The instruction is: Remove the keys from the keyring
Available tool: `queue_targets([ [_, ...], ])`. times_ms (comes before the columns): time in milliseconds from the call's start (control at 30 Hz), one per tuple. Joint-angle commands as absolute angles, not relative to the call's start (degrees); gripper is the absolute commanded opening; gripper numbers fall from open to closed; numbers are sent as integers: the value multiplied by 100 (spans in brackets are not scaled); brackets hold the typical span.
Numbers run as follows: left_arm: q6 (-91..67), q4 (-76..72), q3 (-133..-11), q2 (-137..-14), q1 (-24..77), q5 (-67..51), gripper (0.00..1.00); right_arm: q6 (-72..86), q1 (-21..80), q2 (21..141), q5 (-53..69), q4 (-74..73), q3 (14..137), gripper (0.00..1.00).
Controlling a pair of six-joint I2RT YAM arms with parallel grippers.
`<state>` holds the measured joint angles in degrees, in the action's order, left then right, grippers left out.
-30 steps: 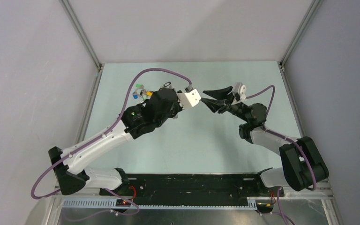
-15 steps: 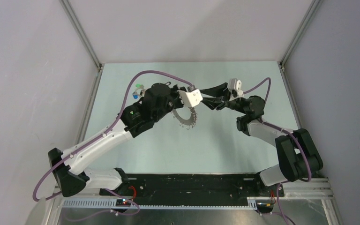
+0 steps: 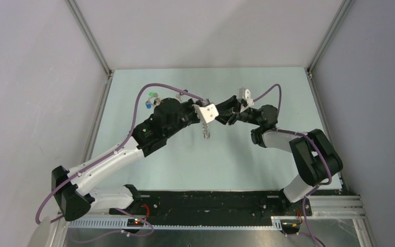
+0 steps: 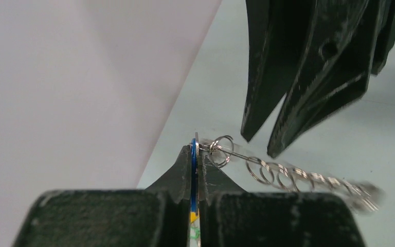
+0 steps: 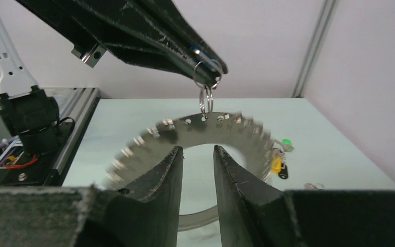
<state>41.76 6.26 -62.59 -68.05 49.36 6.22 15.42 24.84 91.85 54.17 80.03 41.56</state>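
My left gripper [image 4: 195, 146] is shut on a thin flat piece with a blue edge [image 4: 193, 154]. A small split ring [image 5: 205, 99] links that piece to the keyring [image 5: 205, 128], which hangs below it above the table. Small split rings fringe the hoop, blurred by motion. In the top view the keyring [image 3: 205, 133] hangs edge-on under the left gripper [image 3: 206, 114]. My right gripper [image 5: 198, 150] stands open just in front of the hoop's upper arc, with nothing between its fingers [image 4: 298, 77]. In the top view the right gripper [image 3: 226, 113] is close beside the left one.
Loose keys with yellow, green and black heads [image 5: 279, 163] lie on the table behind the hoop; the top view shows them at the back left [image 3: 151, 100]. Another small key [image 3: 183, 93] lies near them. An aluminium frame post [image 5: 313, 49] marks the enclosure's corner.
The left arm has brought the keyring into view, and it now hangs edge-on in the top view. The right gripper has moved left to meet it, and its jaws have narrowed.
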Motion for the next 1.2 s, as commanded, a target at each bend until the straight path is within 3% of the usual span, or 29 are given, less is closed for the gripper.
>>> queue_targets([
  [0,3923,-219,-6315,-6516,4912,381,2,1564,2643,9299,5810,8398,4472,33],
  [533,4098,-255,-5994,-6264,4944,-156,3,1696,2294,8805,5953,8423,4332,32],
  [1167,4191,-252,-5977,-6267,4949,-19,3,1534,3020,8954,6257,8421,4511,29],
])
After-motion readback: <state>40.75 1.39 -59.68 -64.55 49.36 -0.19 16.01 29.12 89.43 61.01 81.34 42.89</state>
